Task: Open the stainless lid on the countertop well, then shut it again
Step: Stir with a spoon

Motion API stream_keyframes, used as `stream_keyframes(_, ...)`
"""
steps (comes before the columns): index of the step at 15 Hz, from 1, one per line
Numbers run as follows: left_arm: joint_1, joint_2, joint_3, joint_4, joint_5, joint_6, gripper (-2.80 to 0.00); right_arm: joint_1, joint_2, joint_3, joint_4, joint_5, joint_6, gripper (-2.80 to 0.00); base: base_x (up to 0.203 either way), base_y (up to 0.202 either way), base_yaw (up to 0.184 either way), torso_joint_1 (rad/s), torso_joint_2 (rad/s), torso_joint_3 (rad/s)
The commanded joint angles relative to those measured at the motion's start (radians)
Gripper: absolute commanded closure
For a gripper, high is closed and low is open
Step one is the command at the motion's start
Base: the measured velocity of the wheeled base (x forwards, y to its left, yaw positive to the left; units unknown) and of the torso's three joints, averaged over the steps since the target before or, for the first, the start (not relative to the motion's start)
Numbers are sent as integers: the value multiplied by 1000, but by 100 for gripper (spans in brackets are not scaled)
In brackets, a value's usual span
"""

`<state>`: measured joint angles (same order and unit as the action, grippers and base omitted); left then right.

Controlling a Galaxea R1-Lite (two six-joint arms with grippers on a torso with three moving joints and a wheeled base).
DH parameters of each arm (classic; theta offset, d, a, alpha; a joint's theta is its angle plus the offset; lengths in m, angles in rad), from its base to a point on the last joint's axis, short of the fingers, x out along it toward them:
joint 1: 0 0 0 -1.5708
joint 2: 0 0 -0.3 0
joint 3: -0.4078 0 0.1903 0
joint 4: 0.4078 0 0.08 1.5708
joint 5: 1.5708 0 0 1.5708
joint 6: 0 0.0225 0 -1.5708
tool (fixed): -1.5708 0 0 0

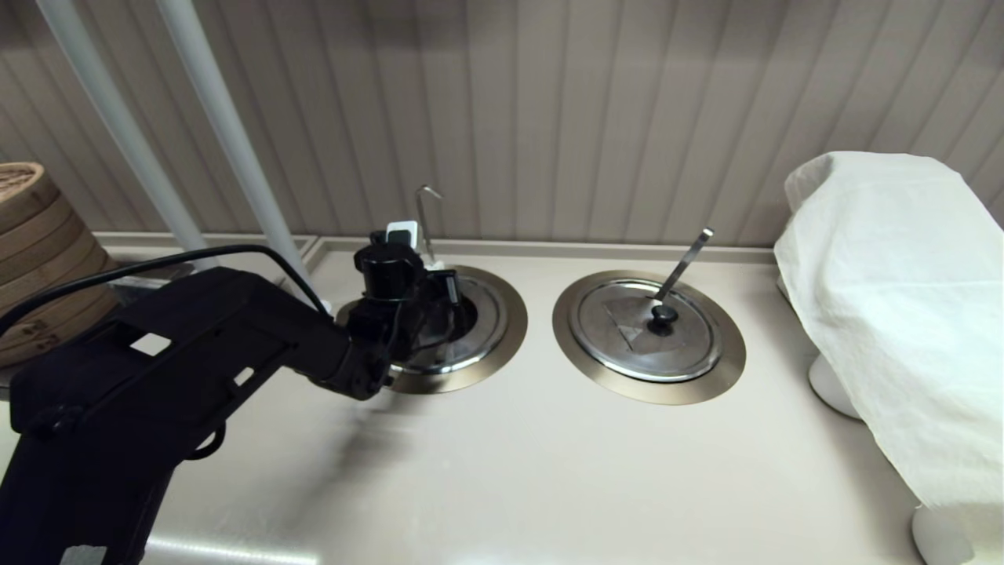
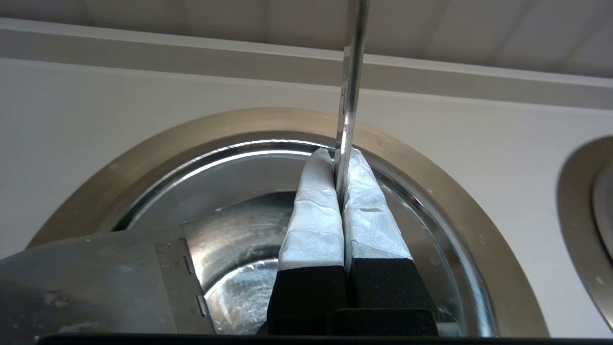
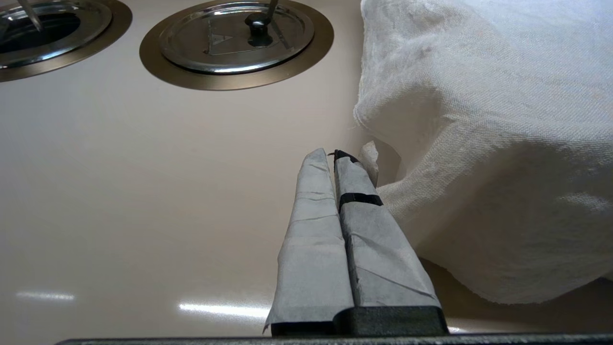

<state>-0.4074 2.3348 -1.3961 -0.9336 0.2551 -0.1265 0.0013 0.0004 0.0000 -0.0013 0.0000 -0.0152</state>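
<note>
The countertop well (image 1: 502, 345) has its bronze-grey flange (image 2: 143, 143) and shiny inner ring exposed, and the steel basin (image 2: 239, 282) inside shows. The stainless lid (image 2: 96, 282) is off the opening. It appears as a grey steel plate with a small hinged flap, close under my left wrist on the well's near-left side, and its knob is hidden. My left gripper (image 2: 337, 153) hangs over the well with its fingers pressed together. The hook-tipped ladle handle (image 2: 352, 72) rises right at the slit between the tips. My right gripper (image 3: 330, 154) is shut and empty, low over the counter.
The twin lid (image 1: 643, 329) with its straight handle (image 1: 684, 263) covers the right-hand well. A white cloth (image 1: 894, 298) drapes over something at the right. Bamboo steamers (image 1: 39, 259) stand at the far left, and two white poles (image 1: 227, 133) rise behind my left arm.
</note>
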Motion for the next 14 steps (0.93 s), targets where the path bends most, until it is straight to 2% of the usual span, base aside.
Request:
stream_keyframes(1, 27, -46, 44, -4, -1, 29, 0, 0, 1, 0, 0, 0, 0, 0, 0, 0, 0, 0, 0, 0)
stream_keyframes(2, 40, -40, 41, -5, 0, 83, 0, 0, 0, 0, 0, 0, 0, 0, 0, 0, 0, 0, 0, 0)
stream_keyframes(3, 46, -35, 31, -5, 0, 100, 0, 0, 1, 0, 0, 0, 0, 0, 0, 0, 0, 0, 0, 0)
stream_keyframes(6, 44, 15, -31, 0, 8, 112, 0, 0, 1, 0, 0, 0, 0, 0, 0, 0, 0, 0, 0, 0)
stream_keyframes(10, 34, 98, -125, 28, 2, 162, 0, 0, 1, 0, 0, 0, 0, 0, 0, 0, 0, 0, 0, 0)
stream_keyframes(12, 32, 102, -161, 92, -29, 189, 0, 0, 1, 0, 0, 0, 0, 0, 0, 0, 0, 0, 0, 0)
stream_keyframes(14, 33, 100, -217, 194, -101, 204, 0, 0, 1, 0, 0, 0, 0, 0, 0, 0, 0, 0, 0, 0)
